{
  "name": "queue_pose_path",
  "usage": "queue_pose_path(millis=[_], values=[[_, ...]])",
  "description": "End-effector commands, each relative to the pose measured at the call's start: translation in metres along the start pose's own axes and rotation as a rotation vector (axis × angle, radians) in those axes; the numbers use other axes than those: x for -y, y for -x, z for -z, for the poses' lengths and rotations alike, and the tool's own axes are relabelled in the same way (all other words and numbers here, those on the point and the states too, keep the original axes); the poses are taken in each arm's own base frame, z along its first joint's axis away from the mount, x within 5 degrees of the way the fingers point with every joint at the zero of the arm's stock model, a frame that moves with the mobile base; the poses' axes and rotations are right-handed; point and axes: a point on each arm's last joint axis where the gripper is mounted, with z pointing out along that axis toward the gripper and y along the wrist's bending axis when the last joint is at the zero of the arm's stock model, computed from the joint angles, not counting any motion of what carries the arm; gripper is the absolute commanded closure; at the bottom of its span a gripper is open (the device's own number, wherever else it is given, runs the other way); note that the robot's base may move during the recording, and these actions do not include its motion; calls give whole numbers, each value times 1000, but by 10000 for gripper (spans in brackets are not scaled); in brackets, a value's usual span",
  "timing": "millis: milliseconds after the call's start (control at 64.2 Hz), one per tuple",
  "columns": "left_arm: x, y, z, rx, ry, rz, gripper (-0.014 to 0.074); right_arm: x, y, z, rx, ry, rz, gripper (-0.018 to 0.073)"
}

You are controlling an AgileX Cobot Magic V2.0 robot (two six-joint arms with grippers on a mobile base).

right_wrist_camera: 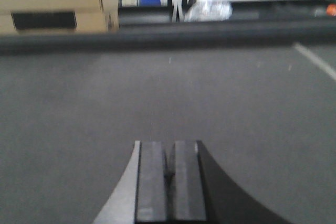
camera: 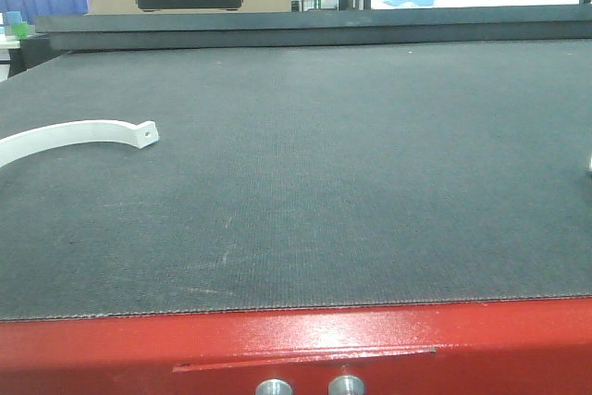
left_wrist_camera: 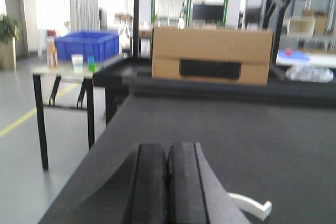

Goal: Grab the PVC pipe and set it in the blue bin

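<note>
PVC pipe [camera: 79, 129] cut off at edge; left hand [left_wrist_camera: 167, 153], right hand [right_wrist_camera: 169, 150] closed, empty; blurry blue bin [left_wrist_camera: 86, 45] prob. on side table [left_wrist_camera: 38, 114].

PVC pipe [camera: 74, 136]: slim, white, bent in an arc, squared end with small hole pointing right | lies flat on the dark mat [camera: 351, 182], left side, other end cut off by the view's edge | blue bin [left_wrist_camera: 86, 45]: open-topped, upright on a side table [left_wrist_camera: 58, 72], far left, well apart from pipe
</note>
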Motion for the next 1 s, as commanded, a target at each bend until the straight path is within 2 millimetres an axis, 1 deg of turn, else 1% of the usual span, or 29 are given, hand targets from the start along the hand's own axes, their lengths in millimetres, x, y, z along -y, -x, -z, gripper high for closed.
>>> queue_pose_path(millis=[0, 47, 109, 187, 296, 389, 483, 592, 857, 981], values=[[0, 7, -16, -83, 2, -2, 707, 1, 10, -15, -104, -3, 2, 722], [0, 10, -30, -135, 2, 0, 707, 1, 15, -23, -154, -1, 1, 722], [0, 14, -42, -169, 2, 3, 707, 0, 19, -31, -216, 3, -1, 722], [0, 14, -60, -223, 3, 5, 707, 1, 20, -44, -287, 4, -4, 722], [0, 12, -80, -285, 4, 5, 707, 3, 17, -58, -340, 3, -9, 722], [0, 7, -92, -307, 5, 6, 707, 4, 15, -68, -357, 0, -12, 722], [0, 7, -99, -289, 6, 6, 707, 5, 19, -75, -307, -7, -13, 722], [0, 12, -100, -228, 6, 5, 707, 6, 26, -78, -227, -14, -12, 722], [0, 17, -98, -184, 6, 5, 707, 6, 26, -79, -226, -15, -12, 722], [-1, 10, -108, -222, 7, -10, 707, 7, 25, -85, -236, -16, -11, 722]])
